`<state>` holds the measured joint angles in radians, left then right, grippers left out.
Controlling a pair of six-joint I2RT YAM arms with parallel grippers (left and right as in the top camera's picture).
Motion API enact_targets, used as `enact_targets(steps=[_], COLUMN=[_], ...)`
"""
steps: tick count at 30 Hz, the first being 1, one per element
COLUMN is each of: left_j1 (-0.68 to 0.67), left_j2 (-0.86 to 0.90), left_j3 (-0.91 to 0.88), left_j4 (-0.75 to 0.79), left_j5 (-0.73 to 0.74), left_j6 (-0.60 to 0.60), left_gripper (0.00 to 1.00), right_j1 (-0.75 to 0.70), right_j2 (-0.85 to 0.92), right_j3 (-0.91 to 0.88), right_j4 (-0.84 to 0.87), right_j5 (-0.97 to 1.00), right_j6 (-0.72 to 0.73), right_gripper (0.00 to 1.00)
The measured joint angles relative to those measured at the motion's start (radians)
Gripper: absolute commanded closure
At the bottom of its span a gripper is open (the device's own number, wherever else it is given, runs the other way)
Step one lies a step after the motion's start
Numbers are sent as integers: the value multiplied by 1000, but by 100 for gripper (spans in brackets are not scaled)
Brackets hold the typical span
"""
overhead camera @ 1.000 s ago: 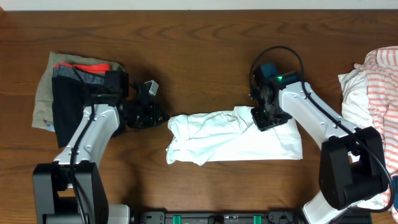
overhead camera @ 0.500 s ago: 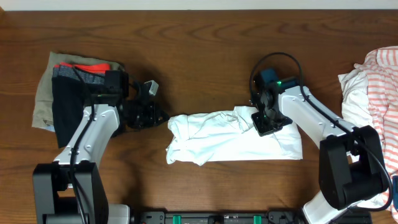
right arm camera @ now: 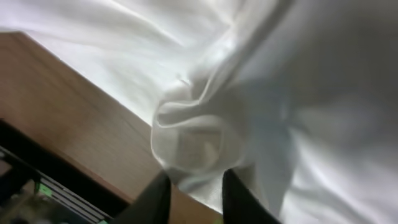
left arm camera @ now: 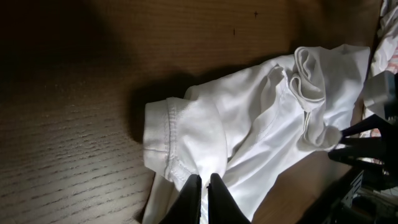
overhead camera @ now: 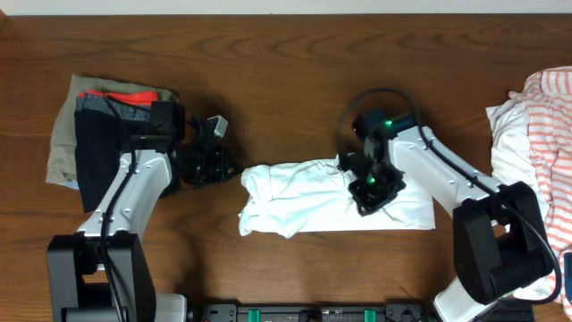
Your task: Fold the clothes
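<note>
Overhead and wrist views of a folding workspace. The white shirt [overhead camera: 304, 201] lies at the middle of the wooden table [overhead camera: 286, 63], spread lengthwise between the two arms. It is partly folded into a rough band. Its right portion lies flat with a straight lower edge, and its left portion is rumpled, with loose folds and an uneven outline. The fabric is plain and thin. In the left wrist view a stitched sleeve hem [left arm camera: 171, 140] faces the camera and the ribbed collar [left arm camera: 309, 74] curls at the far end. No chest print shows in any view.

The left gripper [overhead camera: 225, 167] is shut and empty just off the shirt's left edge, its fingertips together above the table. The right gripper [overhead camera: 368, 190] sits over the shirt right of centre. Its jaws stand apart with a rolled bunch of fabric [right arm camera: 186, 143] between them, and whether they pinch it cannot be told.

A white, orange-striped garment [overhead camera: 541, 116] lies crumpled at the table's right edge, well apart from the shirt. A stack of folded clothes [overhead camera: 63, 134] in khaki, black, grey and orange rests at the left.
</note>
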<state>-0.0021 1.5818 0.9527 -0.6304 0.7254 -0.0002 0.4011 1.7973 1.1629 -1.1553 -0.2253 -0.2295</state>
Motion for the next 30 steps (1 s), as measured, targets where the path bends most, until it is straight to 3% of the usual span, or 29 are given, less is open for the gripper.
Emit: enact_targets(steps=[16,24,30], left_j1=[0,0,0], left_j2=[0,0,0], left_j3=[0,0,0], left_j4=[-28,-35,-35], left_j5=[0,0,0], left_j6=[0,0,0], left_gripper=[92,92,92], right_j1=[0,3,6], right_j2=[0,0,-1], right_j3=[0,-19,-127], right_j4=[81,137,198], right_j5=[55,-44,-105], right_j6=[70,91,94], right_gripper=[76,67,67])
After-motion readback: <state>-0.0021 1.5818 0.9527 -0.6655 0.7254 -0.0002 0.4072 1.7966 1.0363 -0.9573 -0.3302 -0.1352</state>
